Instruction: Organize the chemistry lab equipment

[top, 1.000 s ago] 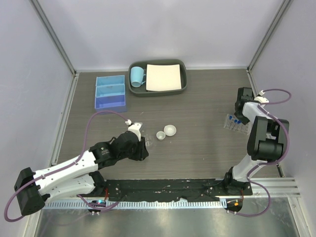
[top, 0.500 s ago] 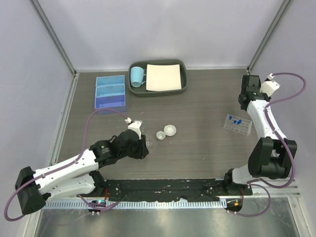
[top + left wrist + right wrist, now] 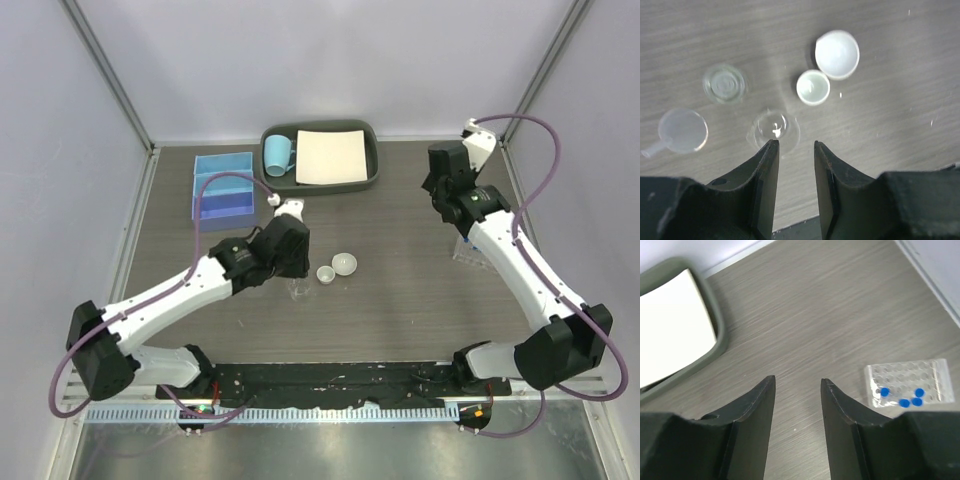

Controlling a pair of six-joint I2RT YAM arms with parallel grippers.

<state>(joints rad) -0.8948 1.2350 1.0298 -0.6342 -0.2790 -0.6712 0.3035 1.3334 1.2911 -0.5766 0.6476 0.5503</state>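
Observation:
The small clear bottle (image 3: 775, 127) stands on the table just past my left gripper (image 3: 794, 145), which is open, empty and raised above it. The bottle also shows in the top view (image 3: 297, 290), below the left gripper (image 3: 281, 254). Two white round dishes (image 3: 837, 47) (image 3: 813, 87) lie side by side to its right (image 3: 345, 263) (image 3: 326, 274). The clear tube rack (image 3: 910, 382) holds four blue-capped tubes (image 3: 904, 402). In the top view my right arm partly hides the rack (image 3: 466, 252). My right gripper (image 3: 797, 381) (image 3: 443, 190) is open, empty and high, left of the rack. The blue three-compartment box (image 3: 223, 186) is at the far left.
A dark grey tray (image 3: 370, 135) with a white sheet and a light-blue mug (image 3: 278, 153) stands at the back centre; its rim shows in the right wrist view (image 3: 715, 335). A clear round lid (image 3: 725, 83) and a clear round piece with a small handle (image 3: 683, 130) lie left of the bottle.
My left gripper has drawn back and up from the bottle, which stands free. My right arm has swung left and away from the tube rack.

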